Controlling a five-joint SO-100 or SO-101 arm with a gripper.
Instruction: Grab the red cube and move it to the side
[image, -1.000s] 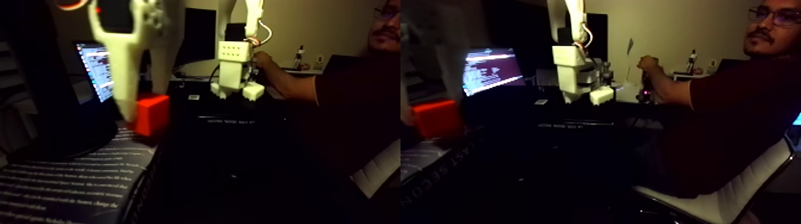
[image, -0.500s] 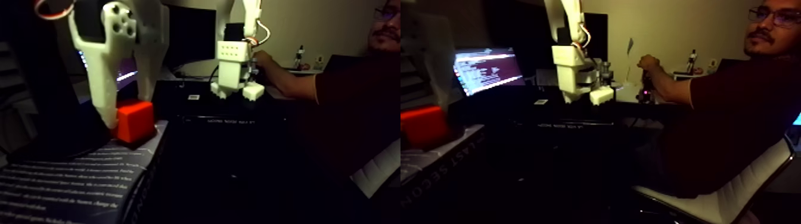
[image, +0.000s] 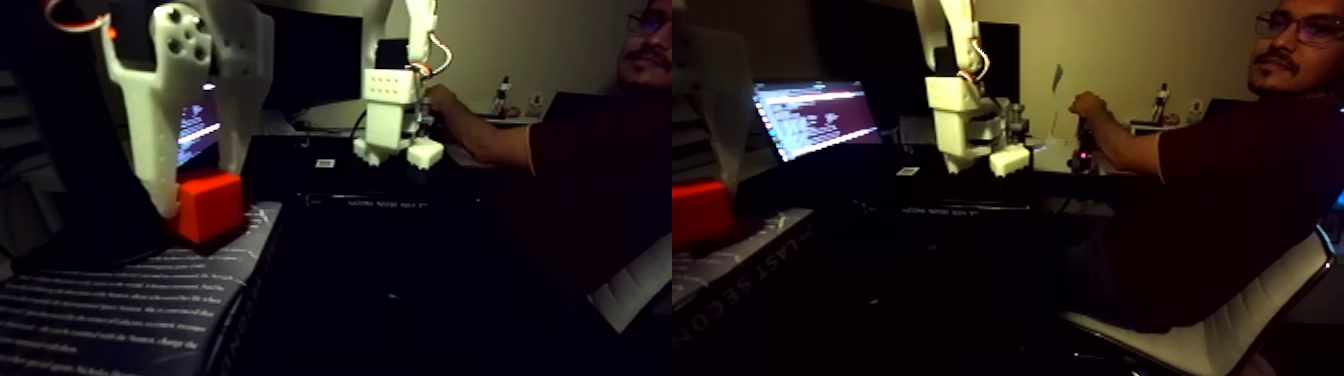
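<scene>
The picture holds two side-by-side halves. In the left half the red cube (image: 212, 207) sits low over the far end of a dark printed book (image: 110, 305), its underside at the cover. My white gripper (image: 200, 190) comes down from the upper left and is shut on the cube. One finger (image: 160, 170) is on the cube's left side and the other finger (image: 240, 120) is behind it on the right. In the right half the cube (image: 698, 214) shows at the left edge, with the gripper blurred above it.
A second white arm (image: 392, 115) stands on the dark desk behind, and a person's hand (image: 440, 98) is beyond it. The person sits at the right on a white chair (image: 1220, 325). A lit laptop screen (image: 815, 115) stands behind the book. The desk is dark.
The gripper has carried the red cube leftward and slightly down, toward the book's cover. The laptop screen behind it is now more exposed. The person and the second arm look unchanged.
</scene>
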